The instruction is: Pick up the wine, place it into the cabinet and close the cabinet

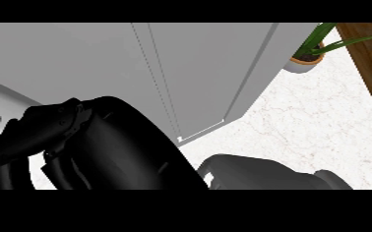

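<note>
- The grey cabinet [189, 73] fills the far left and middle, its doors closed, with a thin seam running down between them.
- The wine shows nowhere; I cannot tell where it is.
- The left hand [44, 137] looms black at the near left, fingers curled; whether they hold anything cannot be told.
- A grey forearm [254, 172] lies at the near right; its hand is out of view.
- A potted plant [309, 59] stands on the white marbled surface [305, 123] at the far right.

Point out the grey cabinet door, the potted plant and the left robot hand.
grey cabinet door [200, 73]: head view, middle of the panel.
potted plant [303, 64]: head view, pot's rim.
left robot hand [62, 128]: head view, back of hand.
</note>
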